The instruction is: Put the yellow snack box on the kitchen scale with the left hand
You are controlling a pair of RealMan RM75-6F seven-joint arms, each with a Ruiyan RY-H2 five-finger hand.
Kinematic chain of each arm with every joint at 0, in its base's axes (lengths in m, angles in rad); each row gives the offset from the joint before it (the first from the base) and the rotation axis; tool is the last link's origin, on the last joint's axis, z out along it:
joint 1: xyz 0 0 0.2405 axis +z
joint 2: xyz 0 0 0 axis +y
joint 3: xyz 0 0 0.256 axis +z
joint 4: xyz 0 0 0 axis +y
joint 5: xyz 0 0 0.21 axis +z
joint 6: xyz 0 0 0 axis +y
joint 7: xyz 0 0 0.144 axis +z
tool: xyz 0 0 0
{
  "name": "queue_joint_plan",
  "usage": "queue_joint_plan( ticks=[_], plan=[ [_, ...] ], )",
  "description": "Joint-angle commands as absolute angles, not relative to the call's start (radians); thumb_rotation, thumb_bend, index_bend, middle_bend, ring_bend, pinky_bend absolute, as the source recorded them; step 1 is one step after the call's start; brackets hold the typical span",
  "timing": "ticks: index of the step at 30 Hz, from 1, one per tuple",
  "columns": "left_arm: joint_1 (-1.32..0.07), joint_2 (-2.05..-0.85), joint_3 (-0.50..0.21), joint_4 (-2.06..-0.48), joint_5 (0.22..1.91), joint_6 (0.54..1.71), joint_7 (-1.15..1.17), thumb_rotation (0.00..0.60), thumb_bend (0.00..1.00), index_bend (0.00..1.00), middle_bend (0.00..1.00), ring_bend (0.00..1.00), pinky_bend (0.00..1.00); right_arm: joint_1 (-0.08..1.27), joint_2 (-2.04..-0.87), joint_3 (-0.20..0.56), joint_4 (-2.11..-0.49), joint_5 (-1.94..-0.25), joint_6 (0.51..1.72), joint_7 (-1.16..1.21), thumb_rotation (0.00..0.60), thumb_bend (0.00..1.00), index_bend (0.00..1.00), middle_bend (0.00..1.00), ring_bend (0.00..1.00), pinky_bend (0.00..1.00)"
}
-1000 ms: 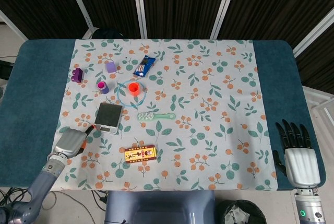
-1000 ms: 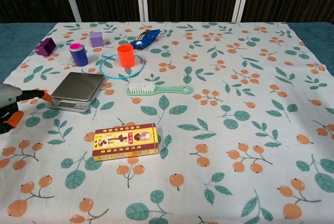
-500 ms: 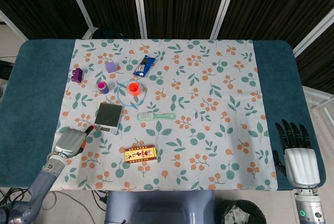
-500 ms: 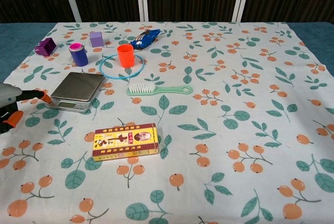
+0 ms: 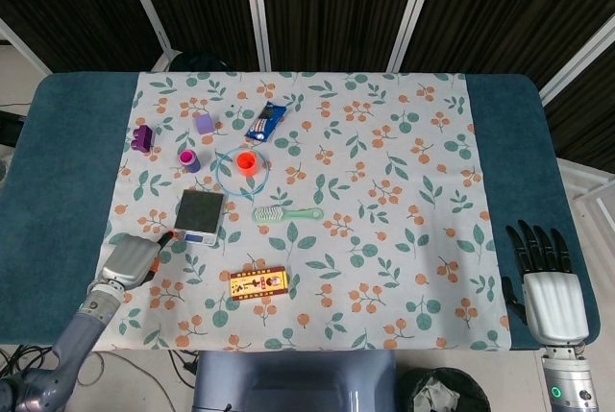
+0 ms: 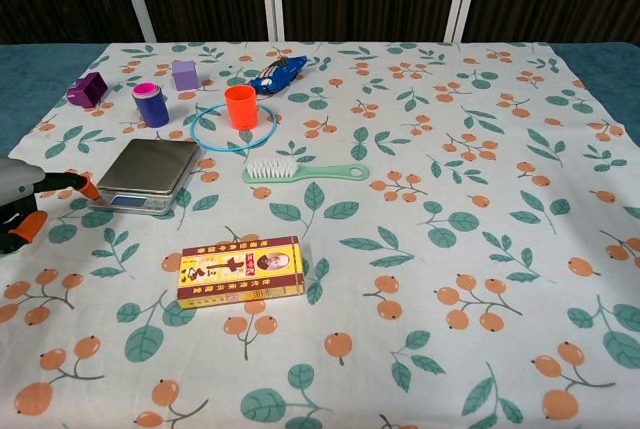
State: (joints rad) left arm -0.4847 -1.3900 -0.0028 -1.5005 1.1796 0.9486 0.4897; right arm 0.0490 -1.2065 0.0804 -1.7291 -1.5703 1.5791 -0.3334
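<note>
Zero grip: my left hand (image 5: 128,261) open, fingers empty, beside silver flat kitchen scale (image 6: 149,172) | yellow rectangular snack box (image 6: 240,270) flat on floral-cloth desk (image 6: 450,199), near scale, apart | risk: reach clips scale, shallow pinch drops box | right hand (image 5: 549,287) open, idle

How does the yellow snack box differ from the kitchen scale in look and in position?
The yellow snack box is a long, narrow printed carton in yellow and red; the kitchen scale is a squarer device with a plain dark grey top. The snack box lies nearer the robot's edge of the table; the scale lies farther back, left of the green brush. The left robot hand is closer to the scale. Both lie flat on the floral cloth, only the snack box untouched.
</note>
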Motion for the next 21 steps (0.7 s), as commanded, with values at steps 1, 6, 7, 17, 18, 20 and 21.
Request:
queue_joint_plan(
  ticks=[1,6,7,17,18,20,21],
  plan=[
    [-0.486,-1.389,-0.002,-1.502,1.176,0.951,0.495,0.600,0.70,0.28,0.87,0.77,0.72,0.049,-1.206,0.080,-1.729,-1.570,1.579,-0.333,0.600,0.51,0.03,0.07,0.06,0.01],
    [-0.488,-1.392,0.000,-1.497,1.169,0.952,0.503,0.600,0.70,0.31,0.87,0.77,0.72,0.049,-1.206,0.080,-1.729,-1.571,1.579,-0.333,0.600,0.51,0.03,0.07,0.06,0.01],
    [-0.488,-1.393,0.000,-1.496,1.167,0.952,0.504,0.600,0.70,0.31,0.87,0.77,0.72,0.049,-1.206,0.080,-1.730,-1.571,1.579,-0.333,0.600,0.51,0.03,0.07,0.06,0.01],
    [-0.493,-1.397,0.001,-1.492,1.158,0.958,0.513,0.600,0.70,0.32,0.87,0.77,0.72,0.049,-1.206,0.079,-1.730,-1.572,1.580,-0.332,0.600,0.51,0.03,0.07,0.06,0.01],
    [-0.494,-1.397,0.001,-1.492,1.158,0.959,0.513,0.600,0.70,0.32,0.87,0.77,0.72,0.049,-1.205,0.079,-1.731,-1.573,1.580,-0.332,0.600,0.51,0.03,0.07,0.06,0.01],
    [-0.496,-1.398,0.003,-1.492,1.158,0.959,0.514,0.600,0.70,0.32,0.87,0.77,0.72,0.049,-1.205,0.079,-1.731,-1.573,1.580,-0.332,0.600,0.51,0.03,0.07,0.06,0.01],
    [-0.496,-1.399,0.004,-1.491,1.158,0.960,0.516,0.600,0.70,0.32,0.87,0.77,0.72,0.049,-1.205,0.079,-1.731,-1.574,1.580,-0.333,0.600,0.51,0.03,0.07,0.06,0.01]
  ],
)
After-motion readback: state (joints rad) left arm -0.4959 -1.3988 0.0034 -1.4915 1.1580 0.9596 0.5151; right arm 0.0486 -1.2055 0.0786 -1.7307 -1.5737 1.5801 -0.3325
